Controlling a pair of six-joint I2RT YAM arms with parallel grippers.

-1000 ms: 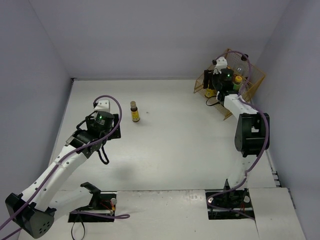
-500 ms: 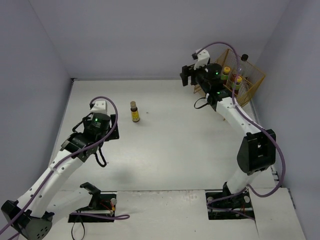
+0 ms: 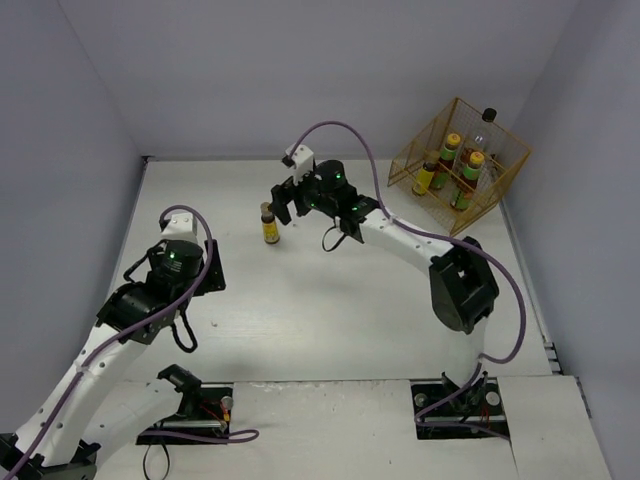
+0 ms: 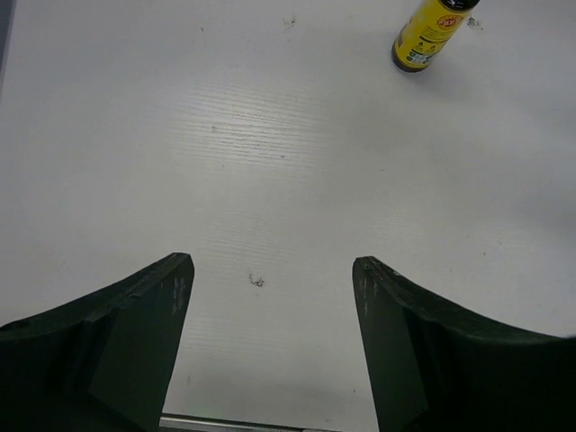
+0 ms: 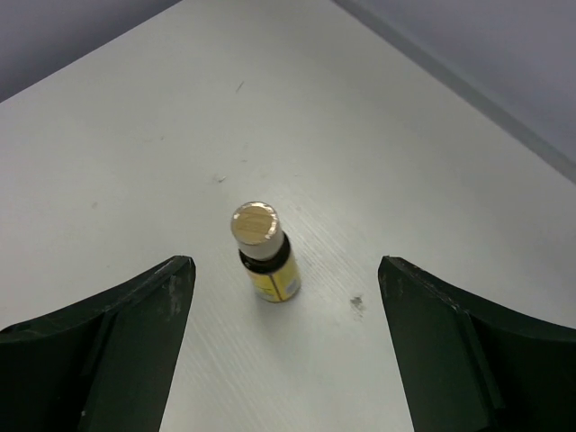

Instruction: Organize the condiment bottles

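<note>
Overhead rear view, downward wrist views sharing bottle (image 5: 263, 255)

Bare white table (image 3: 340, 300) surrounds the lone short brown bottle (image 3: 268, 226), its only close obstacle the right gripper (image 3: 287, 207) hanging wide-spread just to its right, while the wire basket (image 3: 500, 185) of bottles (image 3: 474, 163) stands well apart in the far right corner.

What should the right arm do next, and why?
Probably lower the right gripper around the lone bottle and close. The bottle stands upright on the table, centred between the open fingers in the right wrist view but untouched. The other bottles sit in the basket.
</note>
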